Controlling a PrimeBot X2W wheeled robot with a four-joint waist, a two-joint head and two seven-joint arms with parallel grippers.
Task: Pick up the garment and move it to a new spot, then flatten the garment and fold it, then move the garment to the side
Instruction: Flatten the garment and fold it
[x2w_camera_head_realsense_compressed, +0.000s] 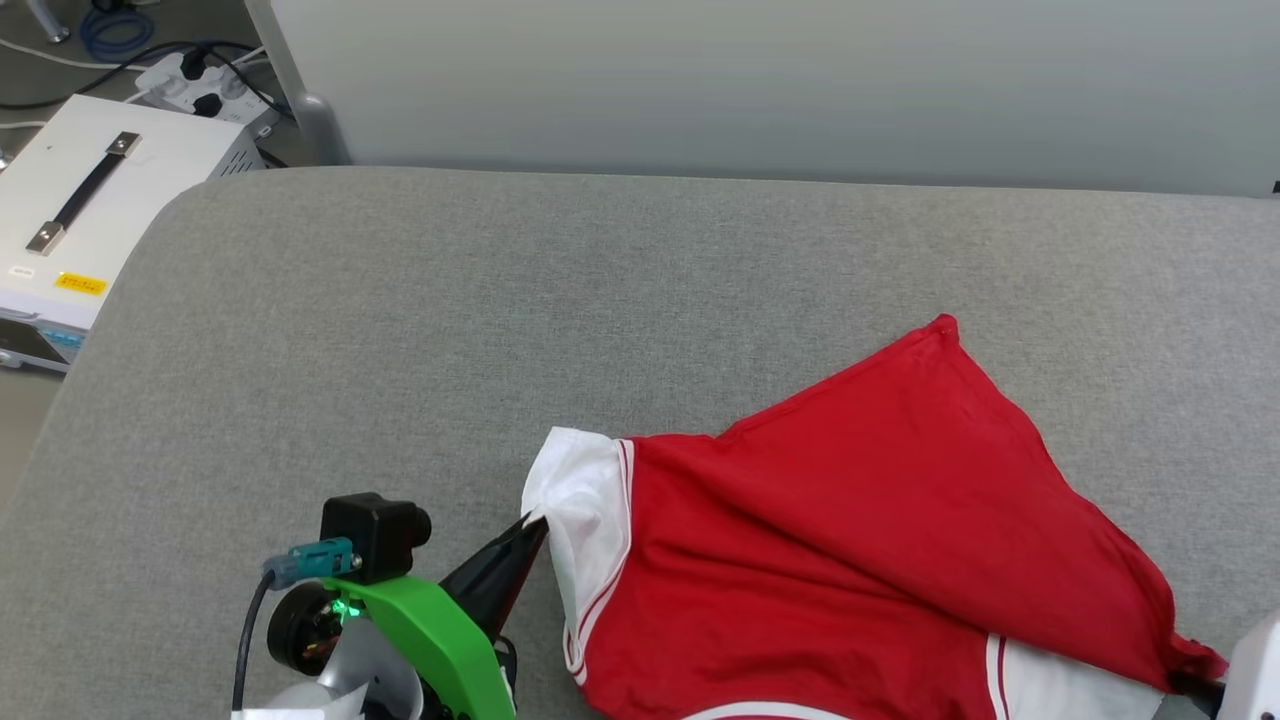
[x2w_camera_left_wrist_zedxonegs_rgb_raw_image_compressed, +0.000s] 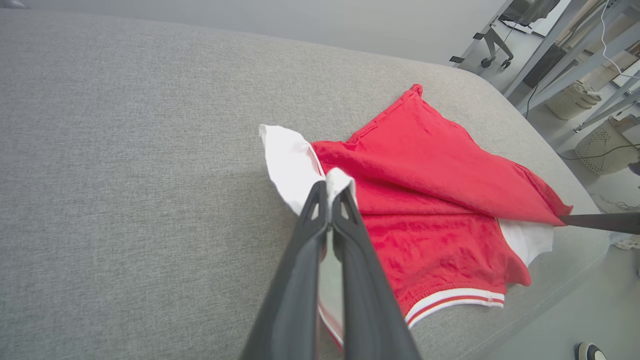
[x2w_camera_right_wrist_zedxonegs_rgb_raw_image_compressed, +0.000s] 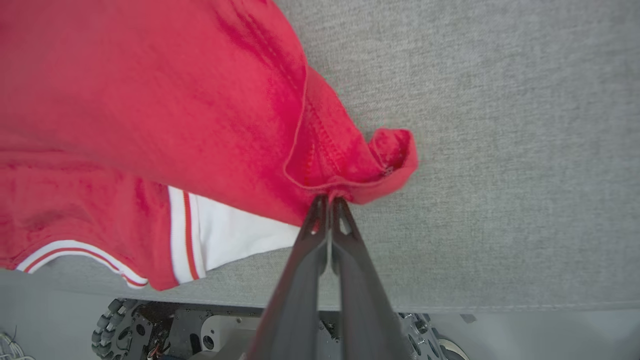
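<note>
The left gripper (x2w_camera_left_wrist_zedxonegs_rgb_raw_image_compressed: 329, 192) is closed on the white sleeve (x2w_camera_left_wrist_zedxonegs_rgb_raw_image_compressed: 287, 160) of the shirt (x2w_camera_head_realsense_compressed: 850, 520). The right gripper (x2w_camera_right_wrist_zedxonegs_rgb_raw_image_compressed: 329, 202) is closed on a red hem corner (x2w_camera_right_wrist_zedxonegs_rgb_raw_image_compressed: 385, 160). The shirt lies on the grey surface (x2w_camera_head_realsense_compressed: 450, 300), lower right in the head view.

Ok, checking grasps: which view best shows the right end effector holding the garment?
Right wrist view: close-up, the right end effector pinches a red corner of the garment. Head view crops it at the edge; left wrist view shows it distant.
</note>
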